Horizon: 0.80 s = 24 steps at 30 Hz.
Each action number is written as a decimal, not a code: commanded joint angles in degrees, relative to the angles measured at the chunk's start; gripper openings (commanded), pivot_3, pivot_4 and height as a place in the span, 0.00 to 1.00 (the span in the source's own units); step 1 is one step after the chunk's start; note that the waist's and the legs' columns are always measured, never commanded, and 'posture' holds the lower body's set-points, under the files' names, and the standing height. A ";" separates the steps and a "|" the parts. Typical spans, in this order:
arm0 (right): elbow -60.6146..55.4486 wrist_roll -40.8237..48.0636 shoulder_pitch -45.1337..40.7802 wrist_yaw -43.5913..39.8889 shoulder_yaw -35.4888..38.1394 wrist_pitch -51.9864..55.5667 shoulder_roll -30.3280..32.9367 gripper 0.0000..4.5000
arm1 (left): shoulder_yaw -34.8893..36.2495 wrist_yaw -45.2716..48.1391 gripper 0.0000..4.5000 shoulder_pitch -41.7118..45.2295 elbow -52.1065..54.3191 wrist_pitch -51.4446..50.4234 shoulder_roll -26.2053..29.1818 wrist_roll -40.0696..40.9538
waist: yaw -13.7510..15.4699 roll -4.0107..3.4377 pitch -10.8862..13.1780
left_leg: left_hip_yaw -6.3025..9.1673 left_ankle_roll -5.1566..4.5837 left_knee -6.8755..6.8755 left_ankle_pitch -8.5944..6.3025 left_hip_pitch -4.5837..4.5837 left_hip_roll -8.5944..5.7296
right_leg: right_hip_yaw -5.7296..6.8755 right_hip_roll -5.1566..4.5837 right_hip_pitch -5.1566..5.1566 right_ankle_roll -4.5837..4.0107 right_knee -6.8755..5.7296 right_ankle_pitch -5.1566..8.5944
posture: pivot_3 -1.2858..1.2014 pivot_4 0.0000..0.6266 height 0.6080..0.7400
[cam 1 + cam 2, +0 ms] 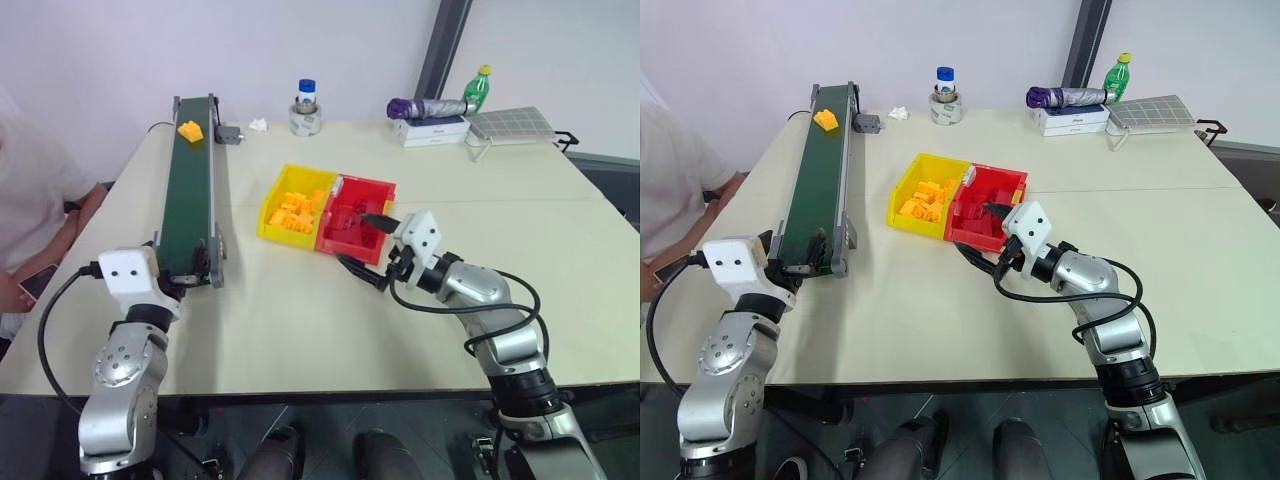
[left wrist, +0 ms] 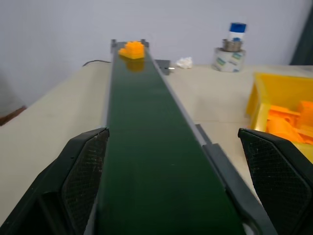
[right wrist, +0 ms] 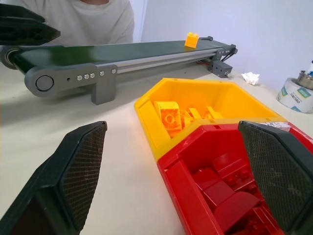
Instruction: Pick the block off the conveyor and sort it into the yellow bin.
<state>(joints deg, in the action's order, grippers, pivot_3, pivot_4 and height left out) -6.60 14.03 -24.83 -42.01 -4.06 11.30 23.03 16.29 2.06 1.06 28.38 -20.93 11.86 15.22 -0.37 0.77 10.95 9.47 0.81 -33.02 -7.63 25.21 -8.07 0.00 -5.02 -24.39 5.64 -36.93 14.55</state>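
Waiting at the near end of the conveyor (image 1: 190, 190), the left gripper (image 2: 171, 186) gapes wide with nothing in it, straddling the belt. The right gripper (image 3: 176, 181) is spread empty too, by the red bin (image 1: 358, 214). The yellow bin (image 1: 293, 204) already holds pieces. The block (image 1: 190, 130) rides at the far end: everything's left to do.

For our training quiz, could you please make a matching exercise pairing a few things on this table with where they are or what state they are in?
Things:
1. block
2. left hand
3. right hand
4. yellow bin

Places or states:
A. open, by the red bin
B. holds yellow pieces
C. far end of the conveyor
D. open, at the conveyor's near end

Pairs: 1-C, 2-D, 3-A, 4-B
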 commanded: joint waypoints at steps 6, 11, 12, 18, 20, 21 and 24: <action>-1.32 0.28 -0.47 -0.08 0.50 -1.18 0.15 1.00 | -2.09 -1.36 0.99 1.58 1.64 0.99 -0.64 -2.30 | -0.14 0.00 0.00 | 0.00 0.00 0.01 0.00 0.01 0.00 | 0.02 0.00 -0.05 -0.01 0.00 0.00 | 0.52 0.24 1.00; -1.61 0.24 -0.22 0.02 0.48 -1.15 0.20 1.00 | -2.30 -1.34 0.99 1.94 1.38 0.92 -0.94 -2.84 | -0.21 0.00 0.00 | -0.02 0.00 0.01 0.00 0.01 0.00 | 0.02 0.01 -0.06 -0.14 0.00 -0.08 | 0.52 0.24 1.00; -1.60 0.22 -0.21 0.04 0.45 -1.16 0.19 1.00 | -2.42 -1.31 0.99 1.91 1.41 0.90 -0.96 -2.90 | -0.19 0.00 0.00 | -0.02 0.00 0.01 0.00 0.01 0.00 | 0.03 0.00 -0.06 -0.14 0.00 -0.07 | 0.52 0.24 1.00; -1.68 0.21 -0.18 0.09 0.42 -1.08 0.13 1.00 | -2.48 -1.23 0.99 1.65 1.64 0.77 -1.06 -2.90 | -0.19 0.00 0.00 | -0.02 0.00 0.00 0.00 0.01 0.00 | 0.02 0.00 -0.05 -0.12 0.00 -0.06 | 0.52 0.24 1.00; -1.62 0.18 -0.18 0.07 0.42 -1.10 0.10 1.00 | -2.47 -1.15 0.99 1.61 1.63 0.75 -1.05 -2.90 | -0.19 0.00 0.00 | -0.02 0.00 0.01 0.00 0.01 0.00 | 0.03 0.00 -0.05 -0.12 0.00 -0.07 | 0.52 0.24 1.00; -1.57 0.16 -0.20 0.06 0.42 -1.10 0.09 1.00 | -2.48 -1.10 0.99 1.59 1.63 0.76 -1.03 -2.91 | -0.18 0.00 0.00 | -0.02 0.00 0.01 0.00 0.01 0.00 | 0.02 0.00 -0.05 -0.12 0.00 -0.07 | 0.52 0.24 1.00; -1.60 0.16 -0.12 0.08 0.41 -1.08 0.04 1.00 | -2.46 -1.09 0.99 1.59 1.55 0.75 -1.01 -2.96 | -0.19 0.00 0.00 | -0.02 0.00 0.00 0.00 0.01 0.00 | 0.03 0.00 -0.05 -0.12 0.00 -0.07 | 0.52 0.24 1.00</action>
<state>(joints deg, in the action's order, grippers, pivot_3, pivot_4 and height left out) -6.59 13.80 -24.81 -42.01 -4.05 11.29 23.13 13.98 1.02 2.57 28.23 -20.92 10.70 12.94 -0.56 0.77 10.95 9.45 0.81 -33.02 -7.63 25.22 -8.06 0.02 -5.02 -24.44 5.52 -36.93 14.48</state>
